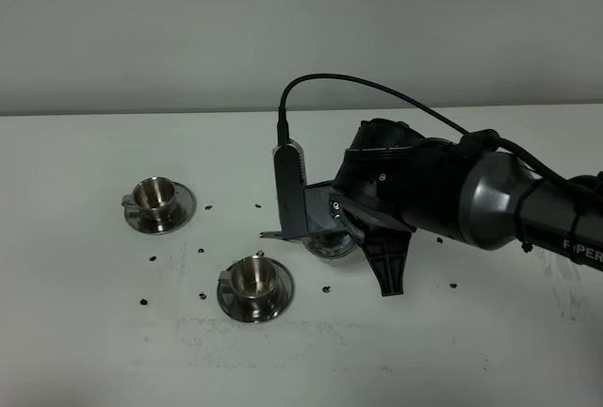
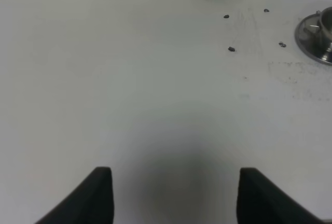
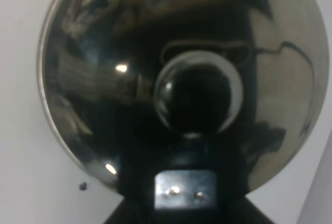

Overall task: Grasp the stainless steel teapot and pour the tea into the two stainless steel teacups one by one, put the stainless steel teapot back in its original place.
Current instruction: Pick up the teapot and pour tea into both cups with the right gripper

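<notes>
**Exterior high view.** The right arm (image 1: 490, 204) reached across the middle of the white table (image 1: 85, 350). The right gripper (image 1: 369, 254) was lowered over the shiny conical stainless steel teapot (image 1: 330, 247). Only the pot's flared base and thin spout (image 1: 269, 235) showed beneath it. One black finger stood beside the pot and the other was hidden, so whether the jaws had closed could not be determined. Two small stainless steel teacups stood upright off the spout's side, the far teacup (image 1: 155, 194) and the near teacup (image 1: 252, 278), each on a round steel saucer (image 1: 185, 209). That layout was judged to suit pouring in turn. Small black specks (image 1: 208, 207) lay scattered around them.

**Left wrist view.** The left gripper (image 2: 174, 195) hung over bare table, fingers spread with nothing between them. It was judged parked clear of the work.

**Right wrist view.** The camera looked straight down on the round lid knob (image 3: 199, 92), with the pot filling the frame. This was judged to be alignment for a grasp at the handle. The pot sat upright on the table, so pouring was not yet begun.
</notes>
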`<action>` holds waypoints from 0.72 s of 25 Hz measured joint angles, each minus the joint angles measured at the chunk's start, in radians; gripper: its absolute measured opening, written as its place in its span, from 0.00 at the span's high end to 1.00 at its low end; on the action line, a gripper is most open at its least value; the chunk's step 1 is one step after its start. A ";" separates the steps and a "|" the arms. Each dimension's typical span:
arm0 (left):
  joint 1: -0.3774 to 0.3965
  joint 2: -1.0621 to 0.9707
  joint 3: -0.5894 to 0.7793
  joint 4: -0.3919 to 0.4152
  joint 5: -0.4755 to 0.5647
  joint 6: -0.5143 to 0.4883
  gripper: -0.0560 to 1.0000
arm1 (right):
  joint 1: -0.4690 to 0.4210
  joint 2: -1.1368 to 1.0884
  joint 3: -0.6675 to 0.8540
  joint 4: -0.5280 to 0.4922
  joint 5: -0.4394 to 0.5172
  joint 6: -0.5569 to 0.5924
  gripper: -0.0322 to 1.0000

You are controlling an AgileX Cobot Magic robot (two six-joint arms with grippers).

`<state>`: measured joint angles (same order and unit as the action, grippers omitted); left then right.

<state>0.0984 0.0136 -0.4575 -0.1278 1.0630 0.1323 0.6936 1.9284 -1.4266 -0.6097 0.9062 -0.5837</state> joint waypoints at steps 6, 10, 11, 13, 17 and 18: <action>0.000 0.000 0.000 0.000 0.000 0.000 0.44 | 0.031 0.000 0.000 -0.055 0.023 -0.001 0.80; 0.000 0.000 0.000 0.000 0.000 0.000 0.44 | 0.041 0.001 0.000 -0.073 0.022 -0.001 0.80; 0.000 0.000 0.000 0.000 0.000 0.000 0.44 | 0.041 0.005 0.000 -0.086 0.021 -0.001 0.80; 0.000 0.000 0.000 0.000 0.000 0.000 0.44 | 0.041 0.015 0.000 -0.103 0.020 -0.001 0.80; 0.000 0.000 0.000 0.000 0.000 0.000 0.44 | 0.041 0.044 0.000 -0.117 0.019 -0.001 0.80; 0.000 0.000 0.000 0.000 0.000 0.000 0.44 | 0.041 0.051 0.000 -0.121 0.019 -0.001 0.80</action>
<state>0.0984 0.0136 -0.4575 -0.1278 1.0630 0.1323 0.7350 1.9792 -1.4266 -0.7303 0.9252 -0.5846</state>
